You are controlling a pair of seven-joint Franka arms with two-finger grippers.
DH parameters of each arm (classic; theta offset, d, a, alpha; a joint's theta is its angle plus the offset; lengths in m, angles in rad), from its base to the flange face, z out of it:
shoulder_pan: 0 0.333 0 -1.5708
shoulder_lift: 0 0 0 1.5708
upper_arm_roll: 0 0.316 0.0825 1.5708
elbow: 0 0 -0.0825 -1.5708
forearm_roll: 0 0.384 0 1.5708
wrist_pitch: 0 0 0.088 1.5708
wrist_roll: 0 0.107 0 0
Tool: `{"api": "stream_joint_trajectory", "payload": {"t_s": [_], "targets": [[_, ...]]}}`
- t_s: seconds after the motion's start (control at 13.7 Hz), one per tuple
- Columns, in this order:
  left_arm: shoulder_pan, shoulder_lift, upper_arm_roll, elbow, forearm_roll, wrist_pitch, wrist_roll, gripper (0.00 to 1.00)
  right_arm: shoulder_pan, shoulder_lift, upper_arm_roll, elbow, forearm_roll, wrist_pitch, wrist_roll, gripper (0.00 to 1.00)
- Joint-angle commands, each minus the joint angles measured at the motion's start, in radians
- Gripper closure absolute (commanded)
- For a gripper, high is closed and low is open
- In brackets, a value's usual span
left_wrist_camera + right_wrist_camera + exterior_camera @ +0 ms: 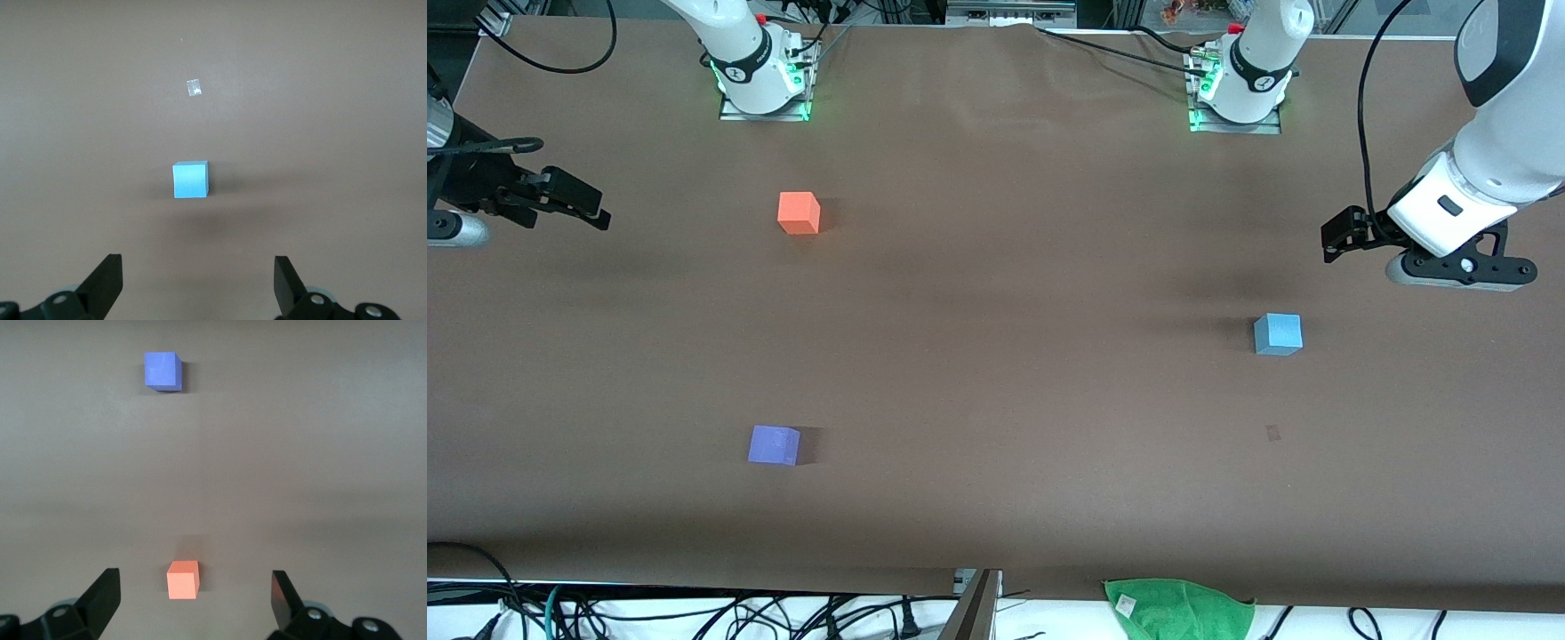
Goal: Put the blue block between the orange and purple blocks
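The blue block (pixel 1278 334) sits on the brown table toward the left arm's end; it also shows in the left wrist view (pixel 190 180). The orange block (pixel 799 212) lies toward the right arm's end, and the purple block (pixel 774 444) lies nearer the front camera than it. Both show in the right wrist view, orange (pixel 183 579) and purple (pixel 162 371). My left gripper (pixel 1343 236) (pixel 198 287) is open and empty, up in the air near the blue block. My right gripper (pixel 591 209) (pixel 195 603) is open and empty, raised at the right arm's end of the table.
A green cloth (pixel 1178 609) lies at the table's edge nearest the front camera. A small tape mark (pixel 1272 433) (pixel 194 87) is on the table, nearer the front camera than the blue block. Cables hang along the table edges.
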Motion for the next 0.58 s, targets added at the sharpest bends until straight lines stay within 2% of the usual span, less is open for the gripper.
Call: {"api": "stream_joint_trajectory", "payload": {"t_s": [0.0,0.51], "targets": [[-0.006,0.021,0.001,0.037,0.016,-0.031,0.005,0.00,-0.001,-0.007,0.003,0.001,0.016,-0.012,-0.016,0.00],[0.001,0.021,0.002,0.037,0.010,-0.031,0.002,0.00,-0.001,-0.006,0.001,0.001,0.016,-0.009,-0.016,0.00]]}}
